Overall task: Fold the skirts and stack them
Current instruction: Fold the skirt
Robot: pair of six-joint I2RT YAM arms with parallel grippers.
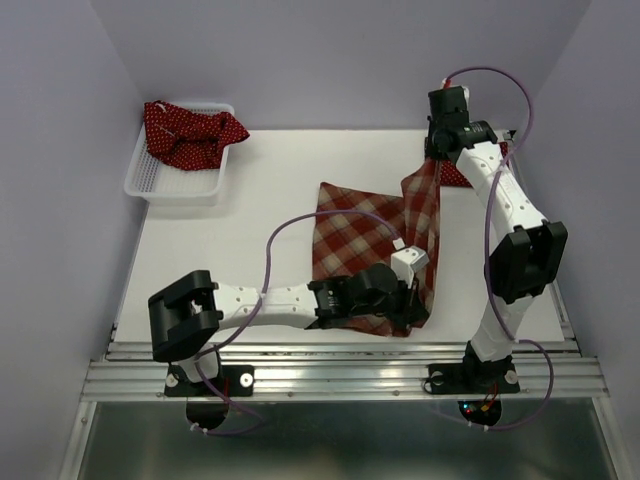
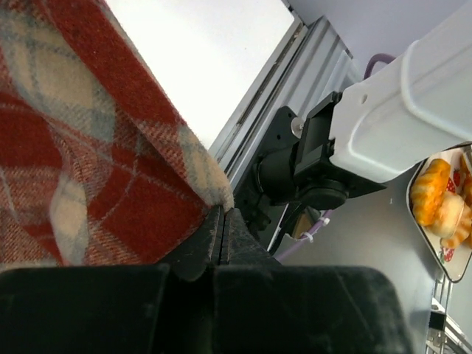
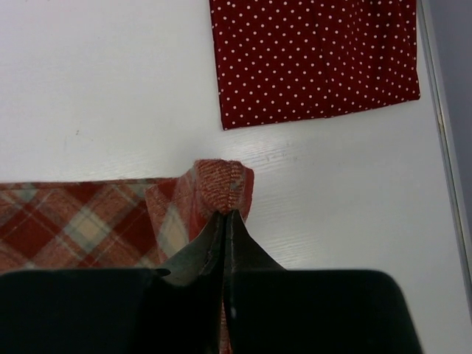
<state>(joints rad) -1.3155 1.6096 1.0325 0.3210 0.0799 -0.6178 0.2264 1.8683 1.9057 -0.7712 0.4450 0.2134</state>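
Note:
The plaid skirt [image 1: 360, 240] lies in the middle of the table with its right side lifted. My left gripper [image 1: 405, 300] is shut on its near right corner [image 2: 214, 193]. My right gripper [image 1: 435, 160] is shut on its far right corner [image 3: 221, 184] and holds it above the table. A folded polka-dot skirt [image 3: 313, 55] lies flat at the far right, mostly hidden behind the right arm in the top view [image 1: 455, 175]. A second polka-dot skirt [image 1: 190, 130] lies crumpled in the basket.
A white mesh basket [image 1: 160, 185] stands at the far left corner. The metal rail [image 1: 340, 365] runs along the near edge. Purple walls close in the sides and the back.

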